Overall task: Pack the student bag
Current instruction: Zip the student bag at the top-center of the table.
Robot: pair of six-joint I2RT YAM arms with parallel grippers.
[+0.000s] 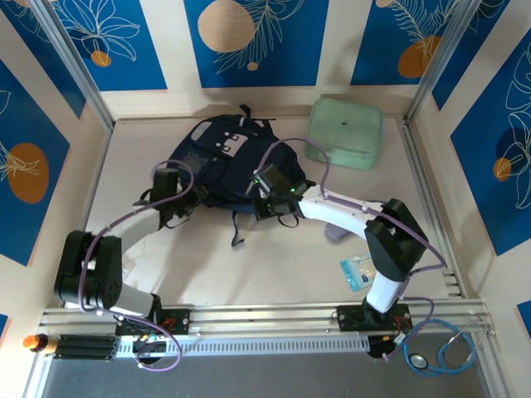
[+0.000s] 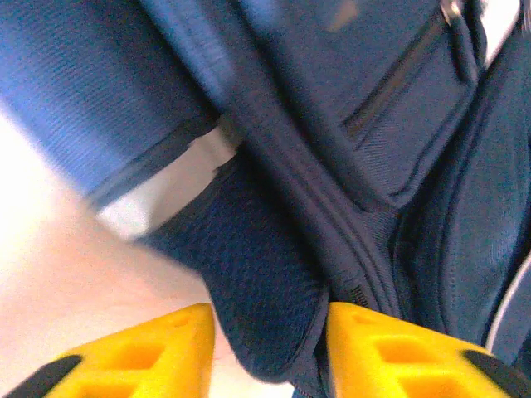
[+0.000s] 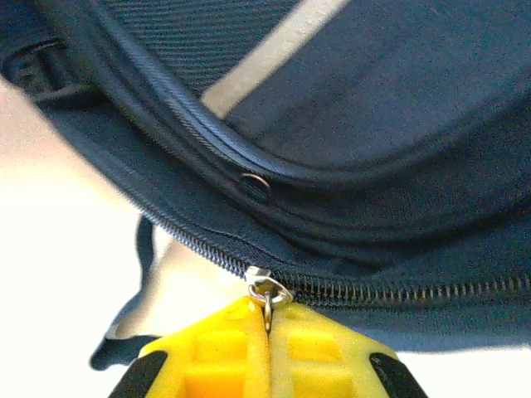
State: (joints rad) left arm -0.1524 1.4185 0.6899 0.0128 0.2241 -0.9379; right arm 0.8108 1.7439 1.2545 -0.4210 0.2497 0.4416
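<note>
**A:** What is the right gripper (image 3: 267, 327) doing?

**B:** Its yellow fingers are clamped together on the metal zipper pull (image 3: 267, 292), pinching the pull at their very tips. The slider sits just past the fingertips on a zip line along the edge of the student bag (image 1: 220, 157). On one side of the slider the teeth are meshed.

**A:** And the left gripper (image 2: 270, 332)?

**B:** It is released, with the two yellow fingers standing apart. A rounded fold of the bag's navy fabric lies in the gap between them, close against one finger. Just beyond the fold there is a zipped pocket.

**A:** So where does the bag lie from the grippers?

**B:** It is directly beyond both. In the top view it lies flat toward the back middle of the table (image 1: 249, 274). The left gripper is at its near-left edge and the right gripper at its near-right edge. A black strap (image 1: 236, 232) trails from the near edge toward the arms, between the two grippers.

**A:** What lies further out?

**B:** A mint-green zip case (image 1: 345, 133) sits at the back, just right of the bag, though I cannot tell whether they touch. A small clear packet (image 1: 358, 269) lies by the right arm's elbow, well apart from the bag. A blue stethoscope (image 1: 440, 352) lies at the near-right corner, past the rail.
</note>
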